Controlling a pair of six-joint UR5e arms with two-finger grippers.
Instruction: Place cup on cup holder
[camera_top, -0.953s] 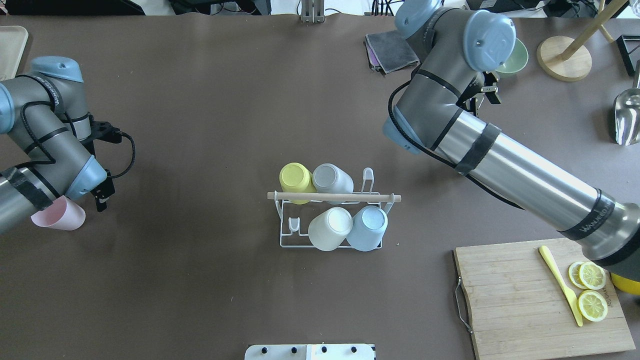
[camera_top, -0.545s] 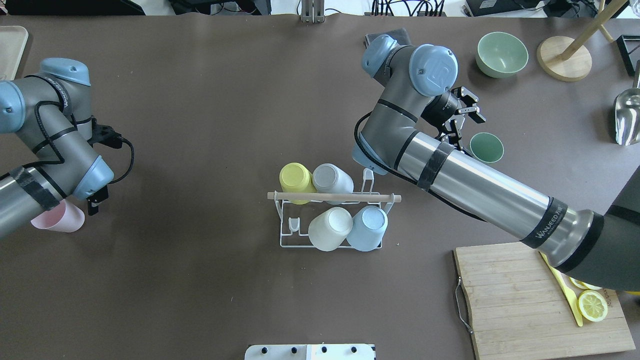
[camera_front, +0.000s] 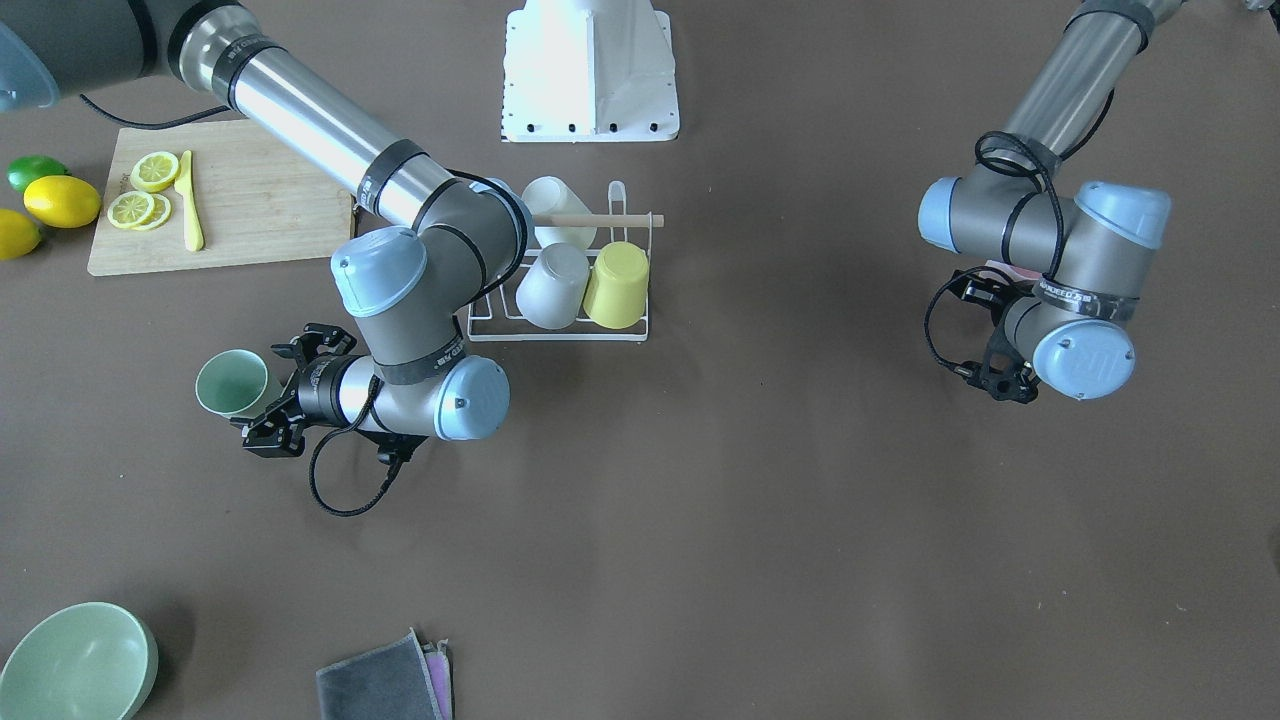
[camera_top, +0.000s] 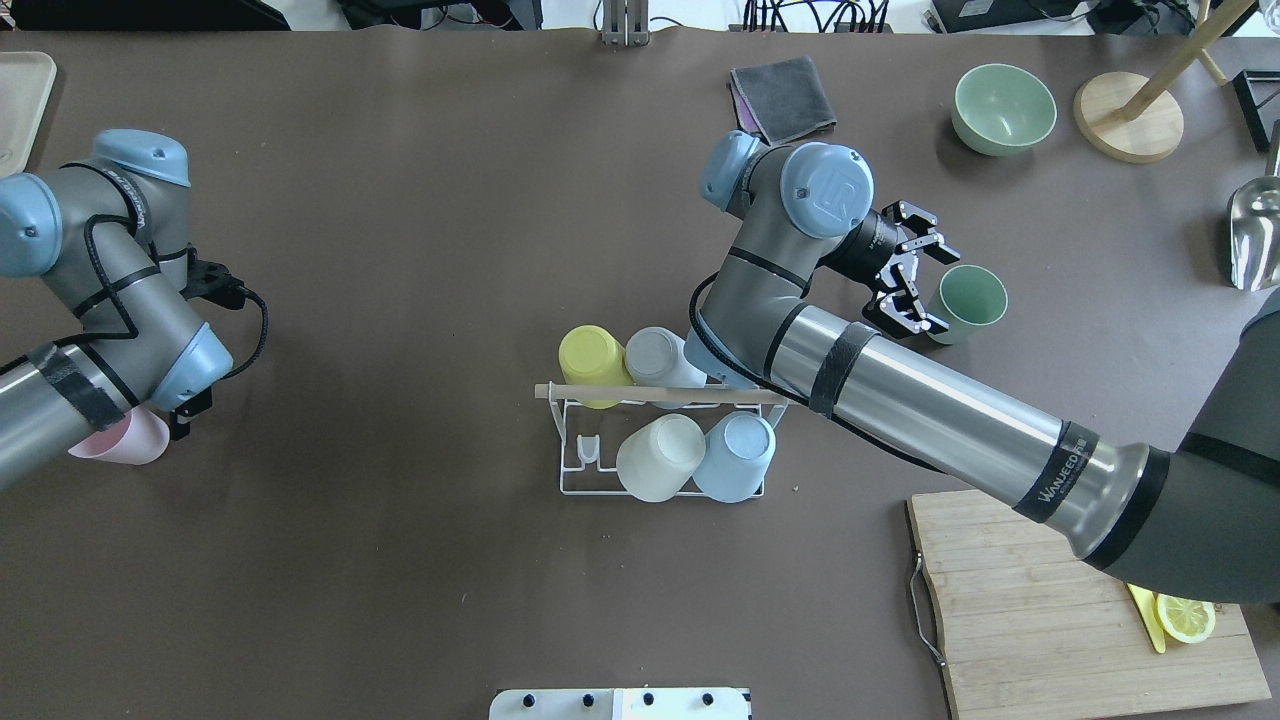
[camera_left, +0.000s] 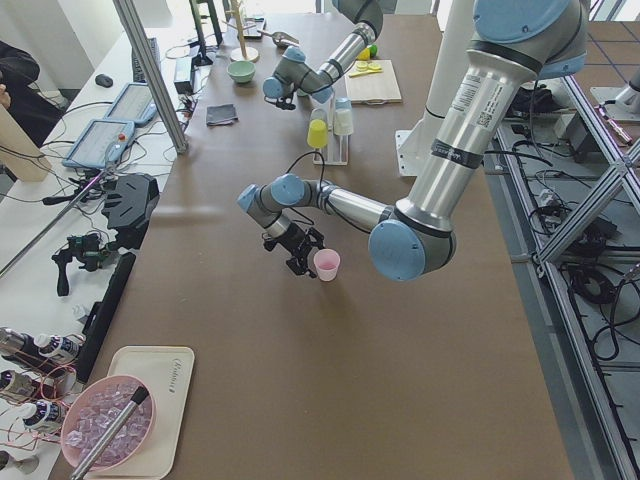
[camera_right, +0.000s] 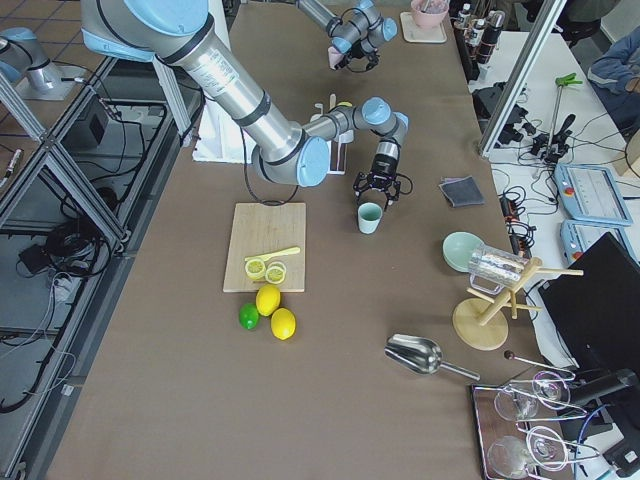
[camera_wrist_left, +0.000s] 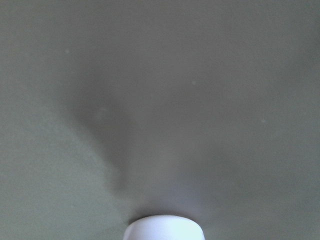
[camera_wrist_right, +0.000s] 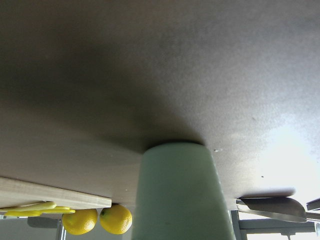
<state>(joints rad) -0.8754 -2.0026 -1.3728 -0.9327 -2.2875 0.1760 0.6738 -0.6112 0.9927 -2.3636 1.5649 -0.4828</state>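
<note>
The cup holder (camera_top: 590, 488), a white wire rack with a wooden rod handle (camera_top: 590, 391), stands mid-table with yellow (camera_top: 592, 356), grey, white and blue cups upside down on it. It also shows in the front view as the cup holder (camera_front: 560, 337). A green cup (camera_top: 968, 299) stands upright to its right. My right gripper (camera_top: 936, 288) is open, level with the cup, its fingers reaching to either side of it. A pink cup (camera_top: 118, 441) stands at the left, half under my left arm. My left gripper (camera_left: 303, 258) is right beside it. The gripper is open.
At the far right are a green bowl (camera_top: 1003, 108), a folded grey cloth (camera_top: 782, 97), a wooden stand's base (camera_top: 1130, 116) and a metal scoop (camera_top: 1254, 235). A cutting board (camera_top: 1040, 620) with lemon slices and a yellow knife lies near right. Lemons (camera_front: 60, 200) lie beside it.
My right arm swung back from the green bowl, and its open gripper came down to the green cup. My left arm shifted slightly by the pink cup.
</note>
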